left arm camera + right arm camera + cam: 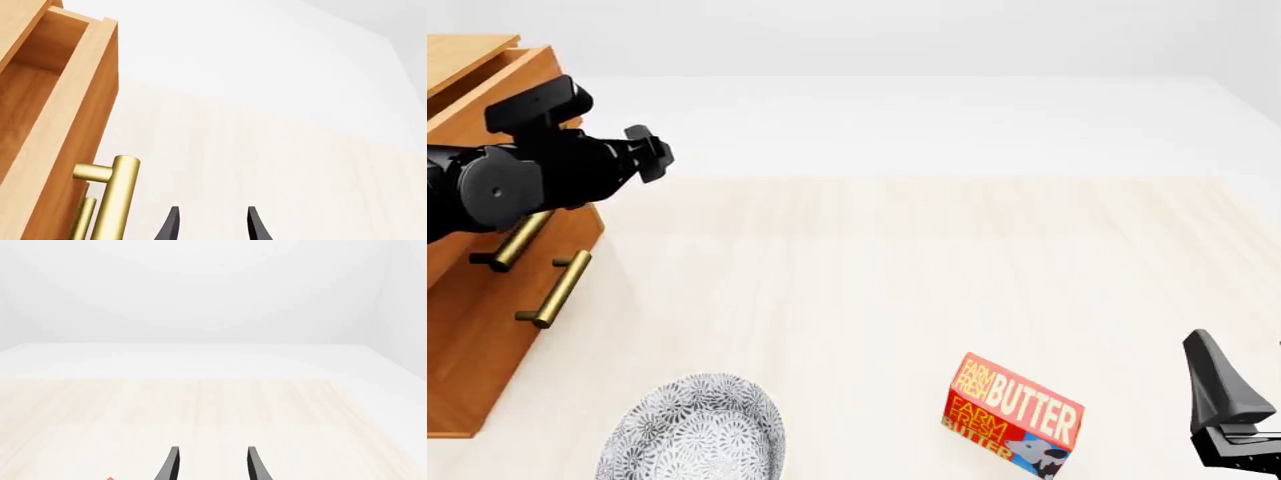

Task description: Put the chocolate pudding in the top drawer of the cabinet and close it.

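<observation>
The top drawer [47, 100] of the cabinet [467, 330] stands pulled out at about nine o'clock in the front view, its wooden interior bare as far as the left wrist view shows. The left tool [210, 225] sits just beside the brass bar handle [113, 200], apart from it, its two dark fingertips spread with nothing between them. The right tool [210, 465] waits at about four o'clock in the front view, likewise parted and holding nothing, above the pale table [894, 280].

The chocolate pudding is not clearly in any view (a tiny orange corner at the lower edge of the right wrist picture may be it or may be the butter box; I cannot tell). What does show at five o'clock is a red-and-yellow butter box [1014, 412] and, toward seven o'clock, a patterned bowl [694, 435].

Judging by its kind, the pudding should be a light, stiff carton with smooth faces that could slip. It would best be pinched across its thin sides near the middle, firmly but without crushing, then lowered flat into the drawer.
</observation>
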